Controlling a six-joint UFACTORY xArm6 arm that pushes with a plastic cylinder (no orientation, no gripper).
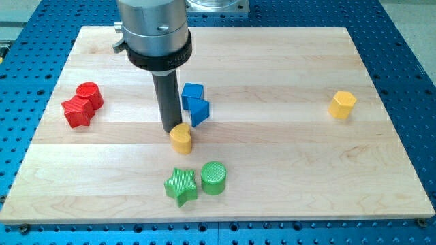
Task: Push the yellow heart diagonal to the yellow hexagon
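Rod's down on the board (286, 170), and my tip (170, 130) sits right at the upper-left edge of the yellow heart (181, 138), touching it or as near as makes no difference. There's no hand on this arm to open or close, just the straight dark rod under a big silver-and-black collar.

The heart is close to the middle of the board, a bit toward the view's left. The yellow hexagon (342, 105) is way over at the view's right, higher up, well apart from the heart.

Just to the right of the rod, two blue blocks: a blue cube (193, 92) and, pressed against it lower down, another blue block (199, 110) whose shape I can't make out. That lower one is near the heart's top.

Below the heart, a green star (181, 186) and a green cylinder (213, 177) side by side, not quite touching. Far left, a red cylinder (89, 94) with a red star (77, 111) snug against it.
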